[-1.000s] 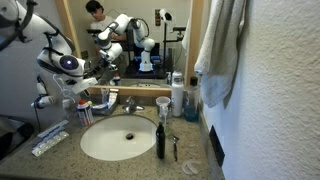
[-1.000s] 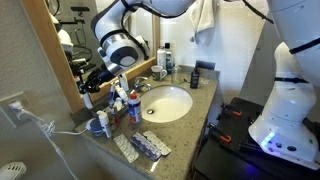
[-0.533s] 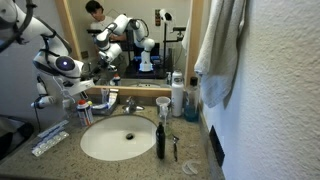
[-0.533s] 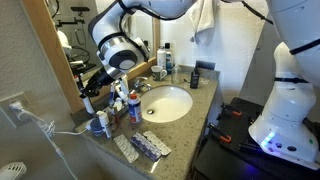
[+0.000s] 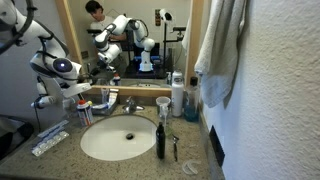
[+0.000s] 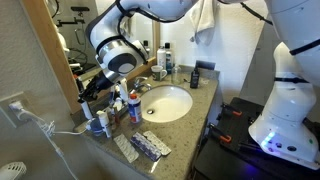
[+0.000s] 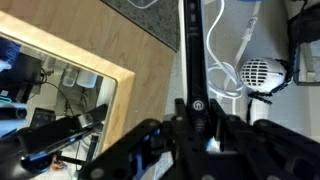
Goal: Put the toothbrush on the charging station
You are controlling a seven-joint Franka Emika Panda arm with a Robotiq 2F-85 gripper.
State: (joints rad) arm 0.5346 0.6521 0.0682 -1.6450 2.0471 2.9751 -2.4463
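Observation:
My gripper (image 7: 196, 128) is shut on the toothbrush (image 7: 191, 55), a slim black handle with a round power button just above the fingers. The handle runs up and out of the top of the wrist view. In both exterior views the gripper (image 5: 88, 84) (image 6: 96, 88) hangs over the end of the counter beside the mirror frame, above a cluster of small bottles and tubes (image 6: 118, 106). The toothbrush is only a thin stick there. I cannot pick out the charging station for certain in any view.
The oval sink (image 5: 118, 138) (image 6: 168, 102) fills the counter's middle, with a faucet (image 5: 130, 103) behind it. A dark bottle (image 5: 160, 138), a white bottle (image 5: 177, 98) and a toothpaste tube (image 5: 48, 140) stand around it. White cords (image 7: 228, 60) and a towel (image 5: 220, 50) hang nearby.
The arm has shifted a little toward the mirror end of the counter and slightly lower, still carrying the toothbrush. Nothing on the counter has moved.

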